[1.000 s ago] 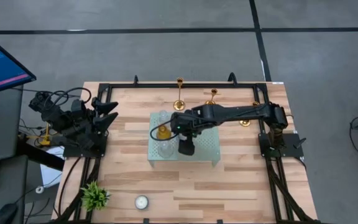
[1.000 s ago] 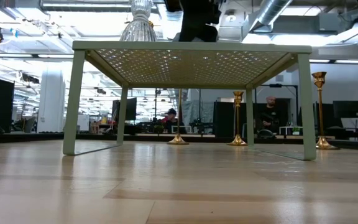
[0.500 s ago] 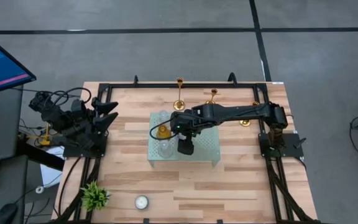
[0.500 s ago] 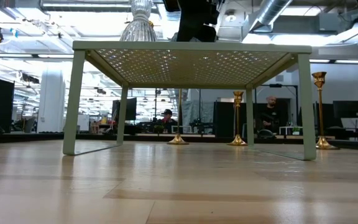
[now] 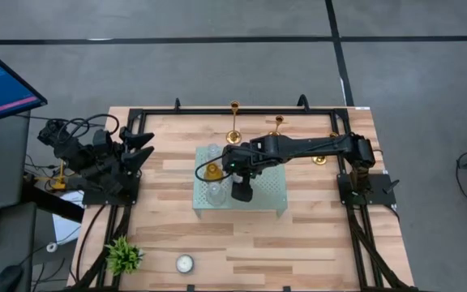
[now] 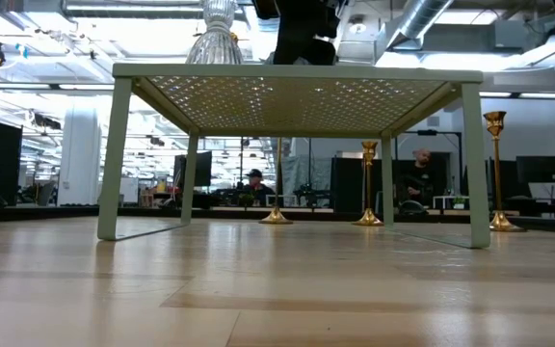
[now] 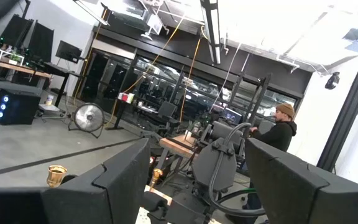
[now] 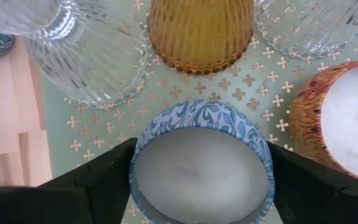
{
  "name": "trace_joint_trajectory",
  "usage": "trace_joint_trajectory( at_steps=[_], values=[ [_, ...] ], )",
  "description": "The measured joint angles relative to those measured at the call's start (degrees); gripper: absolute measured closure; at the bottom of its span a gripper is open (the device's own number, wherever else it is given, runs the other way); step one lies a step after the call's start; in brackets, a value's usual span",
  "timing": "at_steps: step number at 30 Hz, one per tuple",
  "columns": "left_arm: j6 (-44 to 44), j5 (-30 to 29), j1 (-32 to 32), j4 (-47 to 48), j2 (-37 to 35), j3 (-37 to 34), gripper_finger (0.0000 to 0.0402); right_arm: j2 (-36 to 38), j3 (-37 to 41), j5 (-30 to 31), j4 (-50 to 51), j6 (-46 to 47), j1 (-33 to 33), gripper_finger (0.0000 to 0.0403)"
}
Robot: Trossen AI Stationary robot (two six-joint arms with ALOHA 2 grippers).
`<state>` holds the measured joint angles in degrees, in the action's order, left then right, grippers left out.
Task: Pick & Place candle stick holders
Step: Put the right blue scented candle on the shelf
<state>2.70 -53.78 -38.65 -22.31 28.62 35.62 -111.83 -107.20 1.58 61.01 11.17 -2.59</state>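
Right tool (image 8: 201, 180) spread around a blue-patterned candle tin (image 8: 201, 165) on the green perforated stand (image 5: 274, 195) mid-table, left tool (image 7: 197, 186) spread and parked at the left edge, three gold candle stick holders (image 5: 234, 122) upright along the far edge, probably rigid, slippery, top-heavy, best taken mid-stem.

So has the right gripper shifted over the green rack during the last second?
No. In the high view the right gripper sits at the same spot over the green rack, beside the amber glass cup, as in both earlier pictures.
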Motion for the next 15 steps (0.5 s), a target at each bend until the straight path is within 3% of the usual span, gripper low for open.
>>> trace_joint_trajectory(
  at_steps=[6, 15],
  values=[
    [0.0, 0.0, -0.01, 0.0, -0.02, 0.0, 0.0139, 0.0, 0.0, -0.02, -0.02, 0.47, 0.0, 0.0058],
    [0.02, 0.02, 0.0, 0.01, 0.0, 0.0, 0.0139, 0.26, 0.04, 1.0, 0.21, 0.85, 0.53, 0.007]
  ],
)
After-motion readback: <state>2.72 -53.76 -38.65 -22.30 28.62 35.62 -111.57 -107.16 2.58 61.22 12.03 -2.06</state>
